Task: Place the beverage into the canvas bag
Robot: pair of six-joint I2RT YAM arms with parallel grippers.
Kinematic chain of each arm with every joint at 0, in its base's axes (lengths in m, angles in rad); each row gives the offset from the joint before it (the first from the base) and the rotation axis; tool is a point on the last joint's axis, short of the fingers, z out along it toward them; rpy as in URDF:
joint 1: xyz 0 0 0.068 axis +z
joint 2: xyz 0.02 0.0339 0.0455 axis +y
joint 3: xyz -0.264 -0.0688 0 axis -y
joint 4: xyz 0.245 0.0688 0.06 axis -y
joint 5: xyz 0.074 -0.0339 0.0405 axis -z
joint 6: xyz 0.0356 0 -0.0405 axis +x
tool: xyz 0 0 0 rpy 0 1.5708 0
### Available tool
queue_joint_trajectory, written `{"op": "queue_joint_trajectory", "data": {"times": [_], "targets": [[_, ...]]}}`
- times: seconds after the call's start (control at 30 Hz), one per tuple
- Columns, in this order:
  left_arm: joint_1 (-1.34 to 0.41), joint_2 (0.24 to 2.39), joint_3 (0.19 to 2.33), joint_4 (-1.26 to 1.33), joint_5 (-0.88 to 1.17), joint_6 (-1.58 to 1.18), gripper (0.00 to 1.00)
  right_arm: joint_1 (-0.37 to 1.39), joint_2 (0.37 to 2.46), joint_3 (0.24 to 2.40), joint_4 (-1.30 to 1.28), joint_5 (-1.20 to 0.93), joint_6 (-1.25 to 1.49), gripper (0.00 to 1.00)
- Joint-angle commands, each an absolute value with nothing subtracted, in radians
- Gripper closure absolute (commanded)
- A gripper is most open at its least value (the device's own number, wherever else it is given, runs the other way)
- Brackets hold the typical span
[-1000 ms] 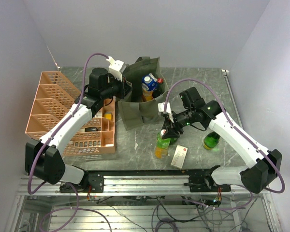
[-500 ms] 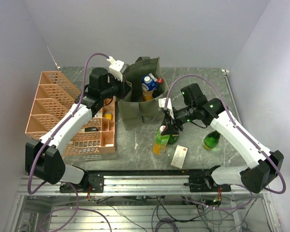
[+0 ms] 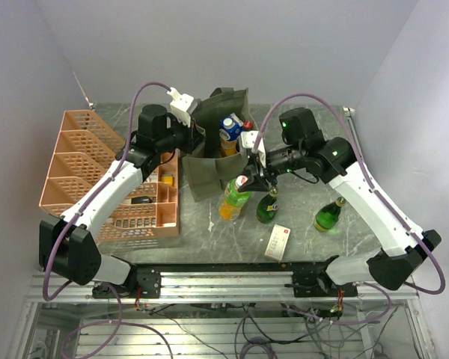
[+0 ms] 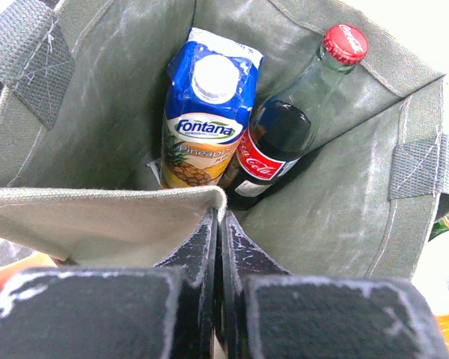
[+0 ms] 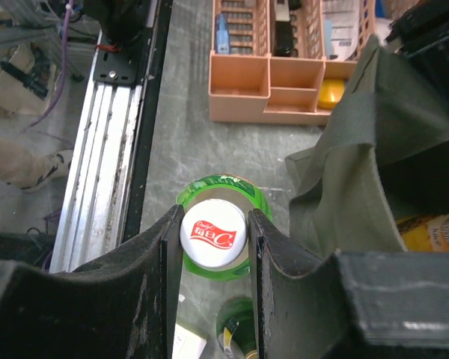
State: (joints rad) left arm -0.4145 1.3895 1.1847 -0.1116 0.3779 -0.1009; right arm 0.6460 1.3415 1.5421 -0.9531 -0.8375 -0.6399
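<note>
While right gripper point(image 5: 214, 228) pinches its round white cap point(image 5: 213, 235), bottle point(image 3: 232, 200) tilts.

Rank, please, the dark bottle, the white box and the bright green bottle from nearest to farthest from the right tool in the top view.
1. The dark bottle, just right of the right tool.
2. The white box, lower in the view.
3. The bright green bottle, farthest right.

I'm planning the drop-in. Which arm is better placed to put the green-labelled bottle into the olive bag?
Right. The right gripper is shut on the cap of the bottle, beside the canvas bag. The left gripper is pinching the bag's rim, holding it open.
</note>
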Motion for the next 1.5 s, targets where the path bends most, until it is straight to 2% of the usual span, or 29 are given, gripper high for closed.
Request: {"op": "queue_joint_trajectory", "data": {"times": [0.0, 0.53, 1.0, 1.27, 1.33, 1.47], "targets": [[-0.423, 1.383, 1.186, -0.098, 0.408, -0.097, 0.93, 0.658, 1.355, 1.657, -0.918, -0.843, -0.596, 1.00], [-0.423, 1.378, 1.178, -0.089, 0.424, -0.110, 0.93, 0.661, 1.415, 1.901, -0.790, -0.662, -0.422, 1.00], [-0.423, 1.331, 1.135, -0.054, 0.372, -0.116, 0.90, 0.661, 1.587, 2.325, -0.791, -0.616, -0.353, 1.00], [-0.423, 1.348, 1.152, -0.063, 0.380, -0.119, 0.90, 0.660, 1.707, 2.496, -0.732, -0.506, -0.358, 1.00], [-0.423, 1.347, 1.155, -0.069, 0.372, -0.126, 0.89, 0.660, 1.730, 2.520, -0.713, -0.479, -0.352, 1.00], [-0.423, 1.334, 1.149, -0.065, 0.345, -0.149, 0.80, 0.660, 1.756, 2.524, -0.676, -0.436, -0.331, 1.00]]}}
